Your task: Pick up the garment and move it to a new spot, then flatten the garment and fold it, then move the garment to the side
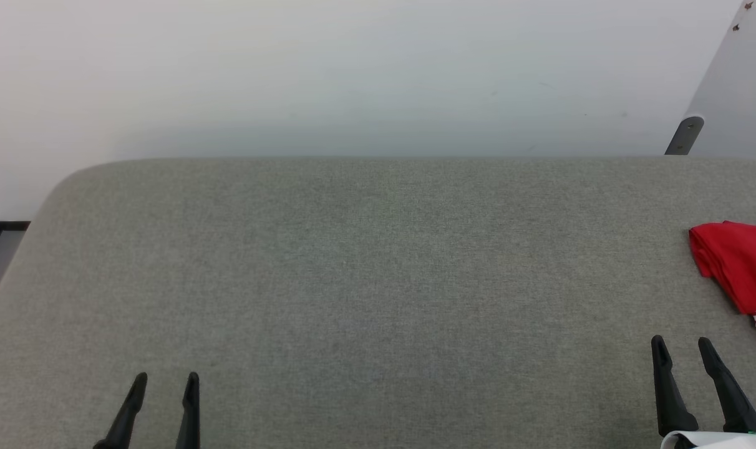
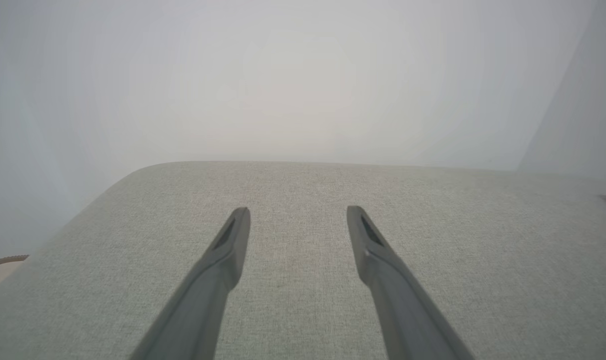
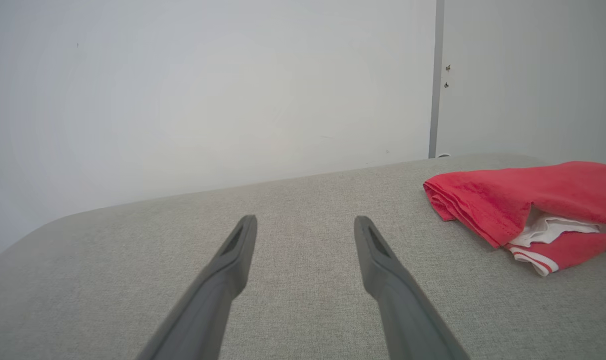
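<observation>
Fig. Pale, smooth, matte wall [image 1: 353, 75] behind; in front a broad worktop [image 1: 378, 280] covered in grey-green woven fabric, fine even weave, w/ rounded far-left corner. Garment [image 1: 736, 262]: soft bright-red cloth, folded into a layered, roughly rectangular bundle, lying at the worktop's far right, cut off by the head view's edge; white panel and thin red-and-white striped trim show at its near corner. Left end effector [image 1: 167, 375] & right end effector [image 1: 682, 341]: two long, dark, tapering fingers each, spread apart, nothing between them, over bare fabric. Right one is near the garment, not touching.
</observation>
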